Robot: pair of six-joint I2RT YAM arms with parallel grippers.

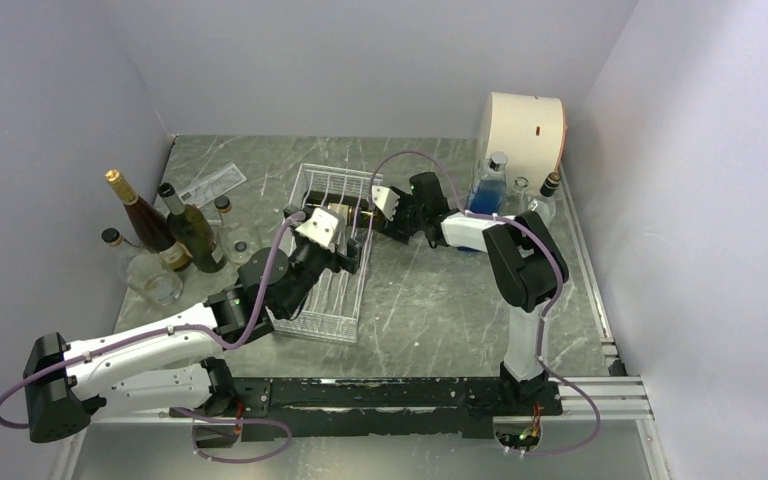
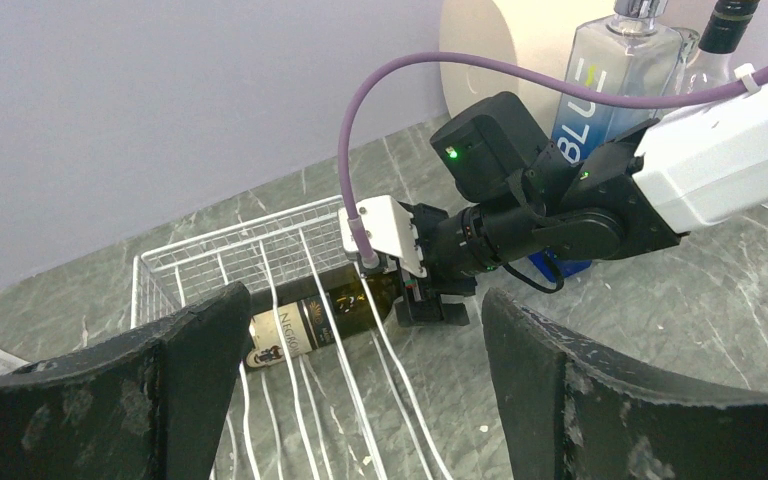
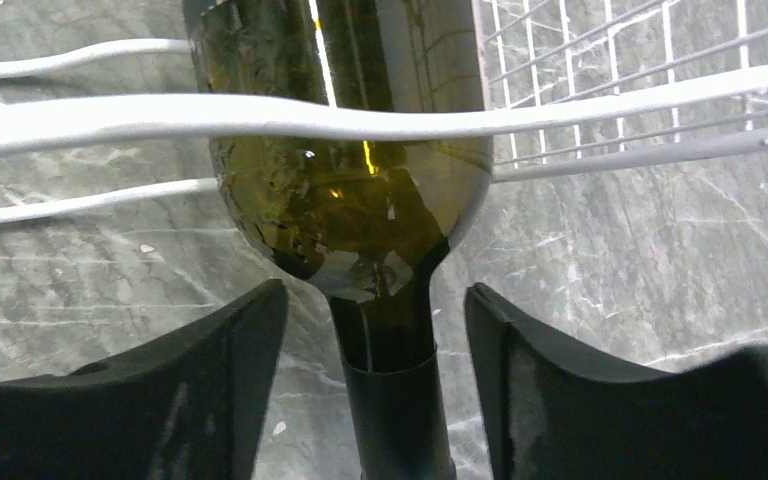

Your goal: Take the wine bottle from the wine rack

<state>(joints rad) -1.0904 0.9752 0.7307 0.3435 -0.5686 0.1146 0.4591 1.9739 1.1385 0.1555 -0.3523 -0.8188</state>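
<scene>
The white wire wine rack [image 1: 328, 305] [image 2: 215, 248] [image 3: 580, 40] lies on the marble table in the middle. Across its far end lies a dark green wine bottle [image 1: 343, 213] [image 2: 305, 320] [image 3: 350, 190] with a cream label, its neck poking out of the rack's right side. My right gripper [image 1: 372, 212] [image 2: 430, 305] [image 3: 375, 290] straddles that neck, with a gap showing on each side between fingers and neck. My left gripper [image 1: 338, 250] [image 2: 365, 295] hovers open high over the rack, away from the bottle, holding nothing.
A cream cylindrical drum [image 1: 522, 125] stands at the back right, with a blue square bottle [image 1: 487, 185] and a dark-capped bottle [image 1: 550, 188] in front of it. Several upright bottles [image 1: 175, 230] cluster at the left wall. Walls close in on three sides.
</scene>
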